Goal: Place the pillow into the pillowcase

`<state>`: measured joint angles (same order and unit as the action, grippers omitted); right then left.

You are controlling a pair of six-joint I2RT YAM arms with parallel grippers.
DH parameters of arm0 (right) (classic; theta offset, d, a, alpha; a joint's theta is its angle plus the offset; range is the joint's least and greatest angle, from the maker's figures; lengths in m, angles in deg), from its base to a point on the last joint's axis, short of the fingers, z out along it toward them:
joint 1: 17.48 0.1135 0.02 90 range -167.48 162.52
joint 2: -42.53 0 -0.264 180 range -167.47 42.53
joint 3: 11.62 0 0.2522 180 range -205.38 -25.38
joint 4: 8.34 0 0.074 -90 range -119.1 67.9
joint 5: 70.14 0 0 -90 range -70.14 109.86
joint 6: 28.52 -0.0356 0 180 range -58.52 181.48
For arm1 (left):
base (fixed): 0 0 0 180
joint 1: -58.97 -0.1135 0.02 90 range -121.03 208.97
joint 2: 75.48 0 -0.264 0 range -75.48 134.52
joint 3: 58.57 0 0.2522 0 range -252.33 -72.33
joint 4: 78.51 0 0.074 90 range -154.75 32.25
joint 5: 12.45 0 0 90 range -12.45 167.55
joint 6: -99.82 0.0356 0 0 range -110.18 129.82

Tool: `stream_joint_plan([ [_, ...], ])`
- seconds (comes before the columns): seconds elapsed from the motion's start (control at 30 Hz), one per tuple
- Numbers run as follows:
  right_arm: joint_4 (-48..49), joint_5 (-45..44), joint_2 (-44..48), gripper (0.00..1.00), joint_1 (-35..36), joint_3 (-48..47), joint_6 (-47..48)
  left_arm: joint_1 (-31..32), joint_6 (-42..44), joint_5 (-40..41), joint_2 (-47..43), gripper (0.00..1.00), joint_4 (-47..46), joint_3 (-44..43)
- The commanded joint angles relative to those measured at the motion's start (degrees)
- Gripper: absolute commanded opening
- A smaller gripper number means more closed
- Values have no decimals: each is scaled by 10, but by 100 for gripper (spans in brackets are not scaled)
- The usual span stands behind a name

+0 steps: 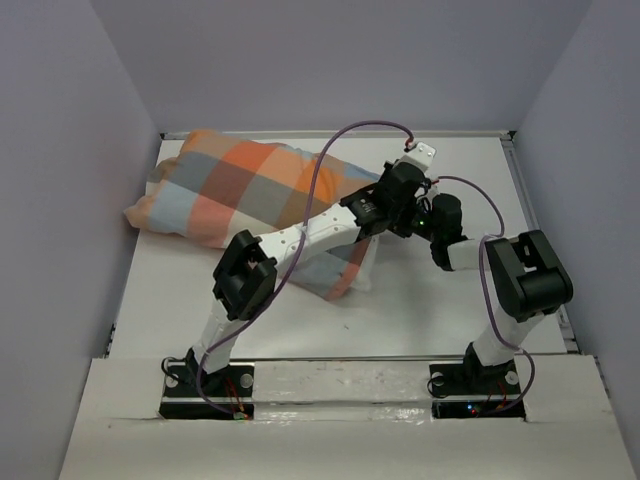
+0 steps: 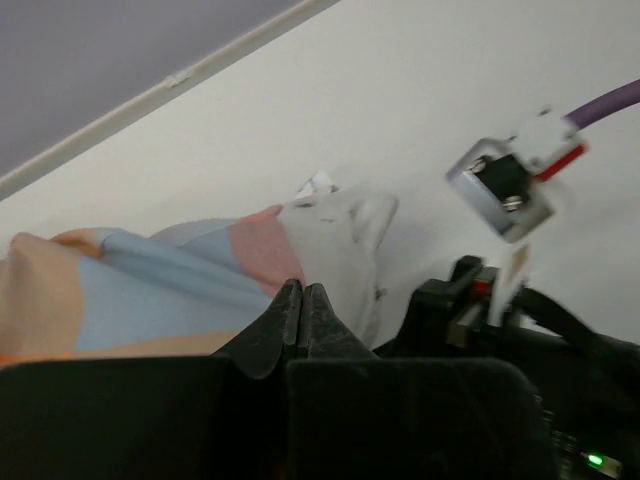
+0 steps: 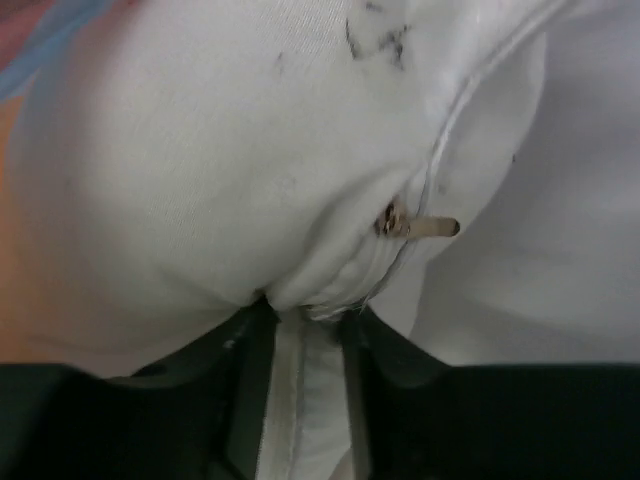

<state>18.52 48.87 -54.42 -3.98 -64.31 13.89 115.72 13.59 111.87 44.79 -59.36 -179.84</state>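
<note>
Key relation: the pillowcase [image 1: 240, 185] lies with its long axis running from far left towards near right. Its closed bulk is at far left, and the end I need is on the right, where both wrists are bunched. The pillow [image 3: 200, 170] looks mostly inside. I only see bare white at that right end: a corner past the checks in the left wrist view and a strip at the near-right edge in the top view.

Right gripper [image 3: 302, 318]: jaws nearly closed, pinching a fold of the pillow's white cloth at the seam. The zip pull [image 3: 420, 228] is just right of the pinch. Checked cloth shows only at the far left of that view, so this grip is on the pillow, not the case.

Left gripper [image 2: 302, 300]: jaws closed tip to tip, no cloth visible between them. The case edge and white corner sit just beyond the tips, far side. I can't tell whether they touch.

My read: the right arm has the pillow end. The left arm is nearer the case hem, so it must open and take the hem before anything is pushed towards far left. The risk is that pushing drags the whole bundle across the table [image 1: 450, 300].
</note>
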Motion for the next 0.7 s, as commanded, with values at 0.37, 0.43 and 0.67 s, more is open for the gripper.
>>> stream_joint_plan([
  [0.37,191,32,-15,0,74,-70,-62,52,-326,-363,-202,0,-194,95],
  [0.43,209,15,-53,0,79,-99,-79,74,-339,-356,-211,0,-200,92],
  [0.67,242,-32,-88,0,108,-49,-127,117,-347,-296,-209,0,-167,65],
])
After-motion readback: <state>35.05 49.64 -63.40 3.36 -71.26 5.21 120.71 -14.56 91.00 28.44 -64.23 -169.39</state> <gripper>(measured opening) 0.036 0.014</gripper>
